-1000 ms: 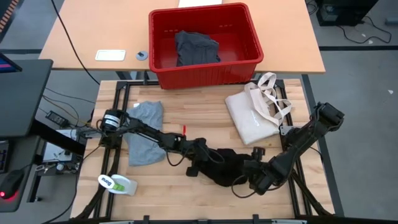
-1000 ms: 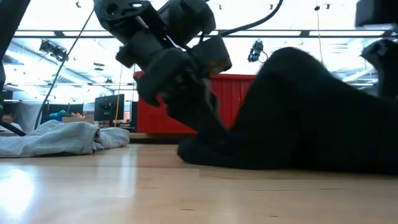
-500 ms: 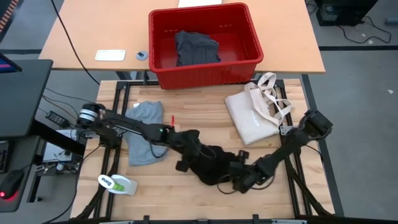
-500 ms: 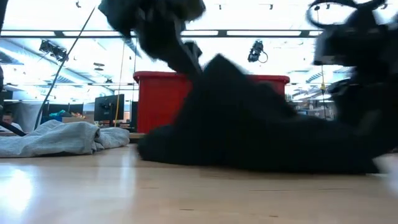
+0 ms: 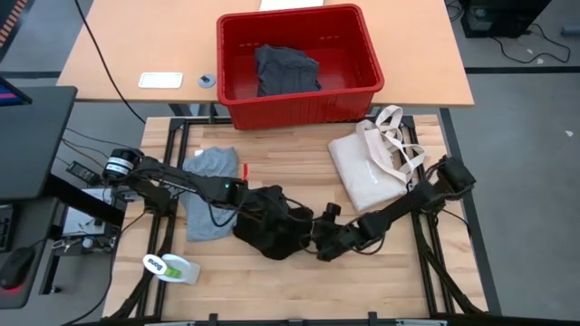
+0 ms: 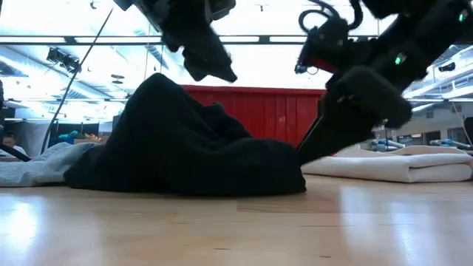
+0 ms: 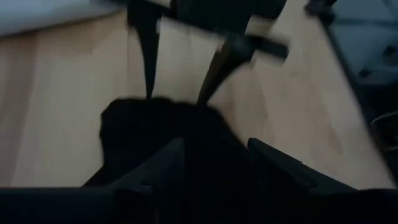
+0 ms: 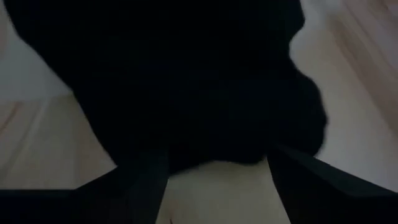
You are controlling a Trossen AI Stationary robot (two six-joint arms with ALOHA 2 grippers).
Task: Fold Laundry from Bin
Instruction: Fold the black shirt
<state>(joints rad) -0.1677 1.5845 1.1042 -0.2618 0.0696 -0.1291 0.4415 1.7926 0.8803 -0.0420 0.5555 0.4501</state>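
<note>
The large black garment (image 5: 272, 226) lies bunched in a heap on the wooden table, and in the low view (image 6: 185, 140) it rises to a peak at its left. My left gripper (image 5: 252, 201) is above the heap, with no cloth between its fingers (image 7: 214, 146). My right gripper (image 5: 319, 246) is open at the heap's right edge, and the cloth lies just beyond its fingertips (image 8: 217, 155). The light grey T-shirt (image 5: 210, 195) lies flat to the left. The red bin (image 5: 299, 63) stands on the far table with a dark grey garment (image 5: 285, 71) inside. My left gripper holds nothing. The fingers slant down from the table's left. Part of the garment stands up in a peak (image 6: 159, 77); the rest lies on the table. Whether my right gripper touches the cloth, I cannot tell.
A cream tote bag (image 5: 372, 167) lies at the table's right rear, close to my right arm. A green and white object (image 5: 172, 268) lies at the near left corner. A white object (image 5: 160, 80) and a small ring (image 5: 207, 81) lie on the far table.
Both grippers have gone toward the table's left edge. The black garment has slid left along the table with them. It is still a tall heap, now beside the grey T-shirt.
</note>
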